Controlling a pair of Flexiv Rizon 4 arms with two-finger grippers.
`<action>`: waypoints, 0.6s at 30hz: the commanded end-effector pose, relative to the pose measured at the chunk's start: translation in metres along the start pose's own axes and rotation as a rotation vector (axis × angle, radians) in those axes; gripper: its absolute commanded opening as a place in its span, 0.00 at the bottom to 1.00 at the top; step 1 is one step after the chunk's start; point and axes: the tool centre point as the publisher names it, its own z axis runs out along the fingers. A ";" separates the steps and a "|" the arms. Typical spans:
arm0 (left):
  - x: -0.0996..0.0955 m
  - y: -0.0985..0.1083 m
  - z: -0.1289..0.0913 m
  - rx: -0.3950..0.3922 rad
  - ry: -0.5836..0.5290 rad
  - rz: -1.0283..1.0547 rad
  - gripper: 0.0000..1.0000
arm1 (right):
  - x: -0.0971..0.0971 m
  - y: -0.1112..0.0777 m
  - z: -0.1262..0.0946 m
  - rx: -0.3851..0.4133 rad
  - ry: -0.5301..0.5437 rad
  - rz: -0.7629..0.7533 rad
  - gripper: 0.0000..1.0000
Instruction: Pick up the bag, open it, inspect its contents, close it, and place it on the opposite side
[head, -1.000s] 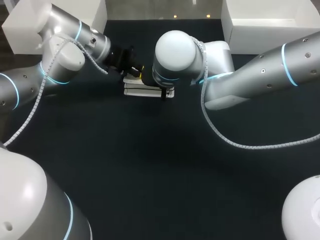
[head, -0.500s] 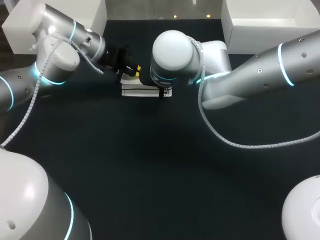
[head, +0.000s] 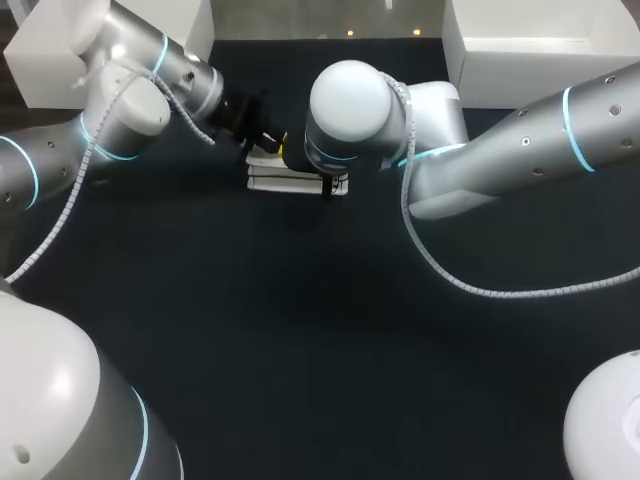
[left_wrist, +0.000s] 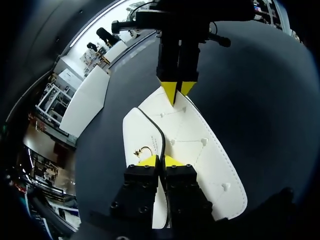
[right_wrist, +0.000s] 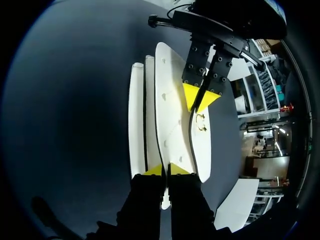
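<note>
Item 1. Desk: dark, matte surface.

Item 2. White box, far left: stands at the desk's far left corner, partly behind the left arm.

Item 3. Left arm: silver with a lit blue ring. It enters from the left and reaches toward the far middle of the desk.

Item 4. Left pincer: the yellow tips are pressed close and pinch the bag's left end, with the black-edged rim caught between them.

Item 5. Bag: white and flat, with stitched seams and small studs. A dark trim runs along one edge, with a small metal clasp beside it. The bag lies lengthwise at the far middle of the desk and spans the gap between the two pincers. Several white layers show side by side in the right wrist view. Whether it rests on the desk or hangs just above it cannot be told.

Item 6. Right pincer: the yellow tips are drawn together and pinch the bag's right end, opposite the left pincer.

Item 7. Right arm: silver, and enters from the right. Its large rounded joint sits above the bag's right end.

Item 8. White box, far right: stands at the desk's far right corner.
</note>
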 end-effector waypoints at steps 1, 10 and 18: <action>-0.002 0.007 0.000 0.015 -0.009 -0.005 0.00 | 0.002 0.000 0.000 0.000 -0.003 0.000 0.00; 0.000 0.010 -0.004 0.000 -0.016 -0.011 0.00 | 0.002 0.000 0.000 0.000 -0.003 0.000 0.00; 0.006 0.013 -0.014 0.018 -0.004 -0.004 0.00 | 0.002 0.000 0.000 0.000 -0.003 0.000 0.00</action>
